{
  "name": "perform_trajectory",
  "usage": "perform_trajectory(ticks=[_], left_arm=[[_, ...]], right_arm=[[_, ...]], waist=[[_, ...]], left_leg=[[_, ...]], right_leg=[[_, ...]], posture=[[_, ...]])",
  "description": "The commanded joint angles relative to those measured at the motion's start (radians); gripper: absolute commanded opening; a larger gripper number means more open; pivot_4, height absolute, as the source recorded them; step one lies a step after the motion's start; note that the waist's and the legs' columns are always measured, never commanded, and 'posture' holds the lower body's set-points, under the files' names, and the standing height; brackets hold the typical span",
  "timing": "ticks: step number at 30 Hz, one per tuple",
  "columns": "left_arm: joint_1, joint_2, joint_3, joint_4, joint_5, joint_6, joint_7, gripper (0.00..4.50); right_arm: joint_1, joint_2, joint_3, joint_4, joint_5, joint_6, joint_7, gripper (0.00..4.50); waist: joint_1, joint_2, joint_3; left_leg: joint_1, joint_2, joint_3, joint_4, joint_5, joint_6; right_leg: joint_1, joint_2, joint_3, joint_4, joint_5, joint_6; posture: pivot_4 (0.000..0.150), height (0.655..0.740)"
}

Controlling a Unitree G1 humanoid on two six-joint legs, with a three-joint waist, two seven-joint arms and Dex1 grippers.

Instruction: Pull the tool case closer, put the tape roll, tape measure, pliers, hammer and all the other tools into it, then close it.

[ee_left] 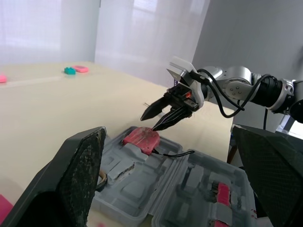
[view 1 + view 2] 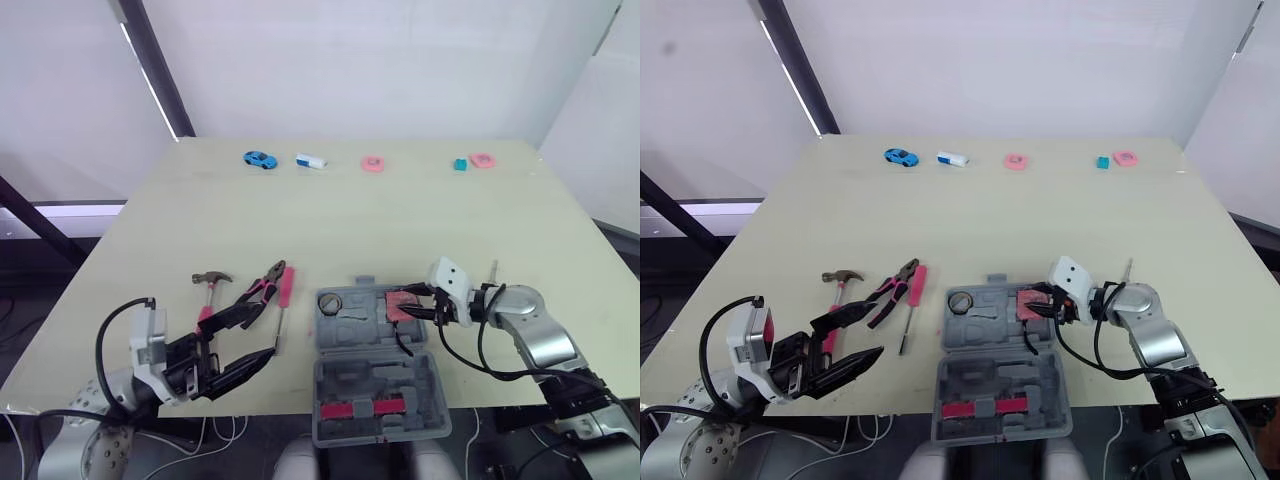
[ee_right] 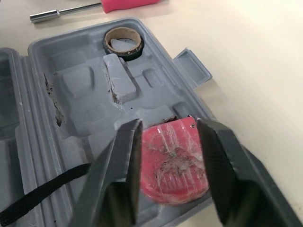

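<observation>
Right claw (image 3: 169, 123) hangs parted over the one pink tape measure (image 3: 175, 163), which lies with one tape roll (image 2: 331, 301) in the open tool case (image 2: 375, 390) at the pale counter's (image 2: 350, 220) near edge. Left claw (image 2: 878, 327) gapes wide, holding nothing. One hammer (image 2: 210, 285), one pliers (image 2: 262, 288) and one screwdriver (image 2: 284, 300) lie left of the case (white walls behind).
</observation>
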State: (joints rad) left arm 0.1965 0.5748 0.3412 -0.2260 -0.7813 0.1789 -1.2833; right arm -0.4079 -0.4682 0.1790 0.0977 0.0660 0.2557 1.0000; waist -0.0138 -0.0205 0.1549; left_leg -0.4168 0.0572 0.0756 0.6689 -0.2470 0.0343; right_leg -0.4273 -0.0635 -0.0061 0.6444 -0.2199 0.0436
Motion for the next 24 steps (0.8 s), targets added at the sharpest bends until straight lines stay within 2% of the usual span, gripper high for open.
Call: perform_trajectory(ticks=[1, 7, 11, 12, 23, 24], left_arm=[[-0.011, 0.014, 0.001, -0.037, -0.016, 0.009, 0.003, 4.5], [-0.012, 0.02, 0.009, -0.054, -0.02, 0.022, 0.009, 4.5], [-0.011, 0.022, 0.013, -0.055, -0.019, 0.025, 0.007, 4.5], [-0.01, 0.022, 0.014, -0.053, -0.019, 0.024, 0.005, 4.5], [-0.015, 0.017, 0.012, -0.036, -0.011, 0.016, -0.004, 4.5], [-0.015, 0.017, 0.011, -0.036, -0.011, 0.016, -0.004, 4.5]], right_arm=[[-0.006, -0.003, -0.013, 0.0, 0.018, -0.03, -0.013, 2.05], [0.005, -0.001, -0.008, 0.033, 0.02, -0.059, -0.023, 2.05], [0.005, 0.001, -0.002, 0.045, 0.018, -0.064, -0.032, 0.88], [0.006, 0.002, 0.0, 0.045, 0.016, -0.066, -0.035, 0.35], [0.013, 0.003, 0.005, 0.024, 0.049, -0.034, -0.016, 0.35], [0.013, 0.004, 0.004, 0.021, 0.053, -0.027, -0.014, 0.87]], waist=[[0.0, 0.0, 0.0], [0.0, 0.0, 0.0], [0.0, 0.0, 0.0], [0.0, 0.0, 0.0], [0.0, 0.0, 0.0], [0.0, 0.0, 0.0]], left_leg=[[0.0, 0.0, 0.0, 0.0, 0.0, 0.0], [0.0, 0.0, 0.0, 0.0, 0.0, 0.0], [0.0, 0.0, 0.0, 0.0, 0.0, 0.0], [0.0, 0.0, 0.0, 0.0, 0.0, 0.0], [0.0, 0.0, 0.0, 0.0, 0.0, 0.0], [0.0, 0.0, 0.0, 0.0, 0.0, 0.0]], right_leg=[[0.0, 0.0, 0.0, 0.0, 0.0, 0.0], [0.0, 0.0, 0.0, 0.0, 0.0, 0.0], [0.0, 0.0, 0.0, 0.0, 0.0, 0.0], [0.0, 0.0, 0.0, 0.0, 0.0, 0.0], [0.0, 0.0, 0.0, 0.0, 0.0, 0.0], [0.0, 0.0, 0.0, 0.0, 0.0, 0.0]], posture=[[0.15, 0.74], [0.15, 0.74], [0.15, 0.74], [0.15, 0.74], [0.15, 0.74], [0.15, 0.74]])
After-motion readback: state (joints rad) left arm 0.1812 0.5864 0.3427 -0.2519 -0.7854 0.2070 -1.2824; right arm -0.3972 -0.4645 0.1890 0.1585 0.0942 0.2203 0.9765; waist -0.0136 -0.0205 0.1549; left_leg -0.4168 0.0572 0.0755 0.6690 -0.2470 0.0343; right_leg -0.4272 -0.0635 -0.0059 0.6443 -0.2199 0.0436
